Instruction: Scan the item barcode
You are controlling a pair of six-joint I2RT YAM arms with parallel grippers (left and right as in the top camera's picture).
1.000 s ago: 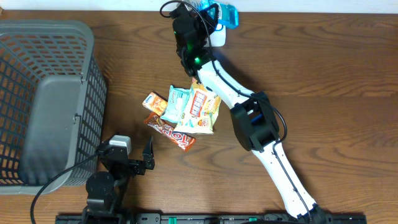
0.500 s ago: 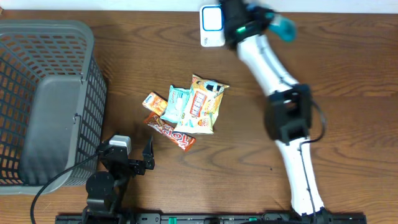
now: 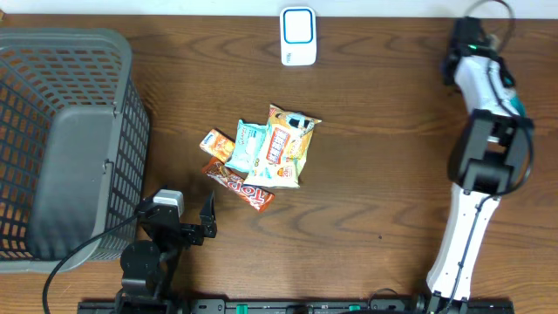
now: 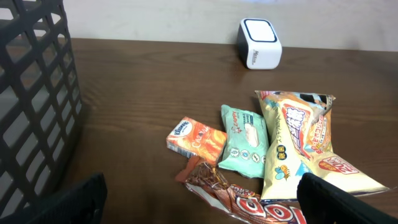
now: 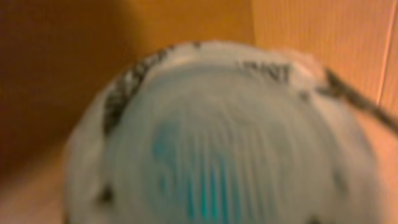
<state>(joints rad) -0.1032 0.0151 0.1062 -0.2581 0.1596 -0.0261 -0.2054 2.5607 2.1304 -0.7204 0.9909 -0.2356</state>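
A blurred pale round item with teal stripes (image 5: 217, 137) fills the right wrist view, held close in front of the camera and hiding the fingers. Overhead, my right arm (image 3: 478, 74) stands at the table's far right edge, with a sliver of teal (image 3: 516, 103) beside it. The white scanner with a blue window (image 3: 297, 35) (image 4: 260, 42) stands at the back centre, far left of that arm. My left gripper (image 3: 185, 228) (image 4: 208, 208) rests open at the front left, its fingers wide apart just short of the packet pile.
A pile in the middle holds an orange pack (image 3: 218, 142), a mint pack (image 3: 248, 145), a yellow snack bag (image 3: 283, 148) and a red-brown bar wrapper (image 3: 240, 185). A grey mesh basket (image 3: 52, 131) takes up the left side.
My right arm has swung from beside the scanner across to the far right edge, carrying the teal item with it. The left arm and the pile have not moved.
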